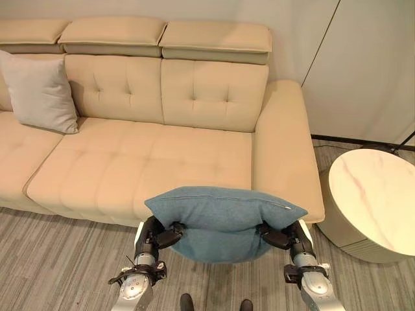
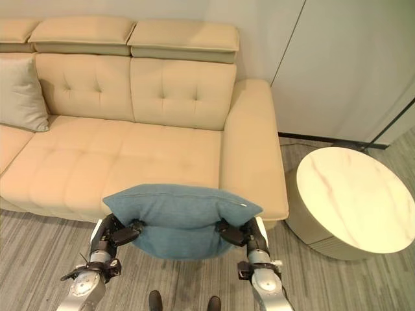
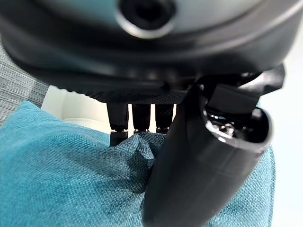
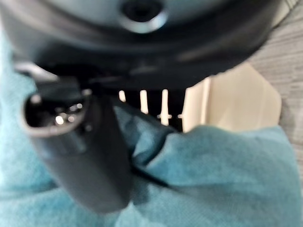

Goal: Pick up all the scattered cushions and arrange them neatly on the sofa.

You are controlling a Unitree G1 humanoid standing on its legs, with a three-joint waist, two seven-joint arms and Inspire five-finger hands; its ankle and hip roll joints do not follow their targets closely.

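Note:
A teal cushion (image 1: 224, 220) hangs in the air just in front of the beige sofa (image 1: 142, 162), level with its right seat. My left hand (image 1: 162, 236) pinches the cushion's left edge, thumb and fingers curled into the fabric (image 3: 85, 179). My right hand (image 1: 280, 236) grips its right edge the same way, the cloth bunched between thumb and fingers (image 4: 199, 161). A grey cushion (image 1: 40, 92) leans upright against the sofa's back at the left.
A round marble-topped side table (image 1: 376, 194) stands right of the sofa's armrest (image 1: 285, 142). Grey carpet (image 1: 58, 259) lies in front. A white wall panel (image 1: 369, 58) rises behind the table.

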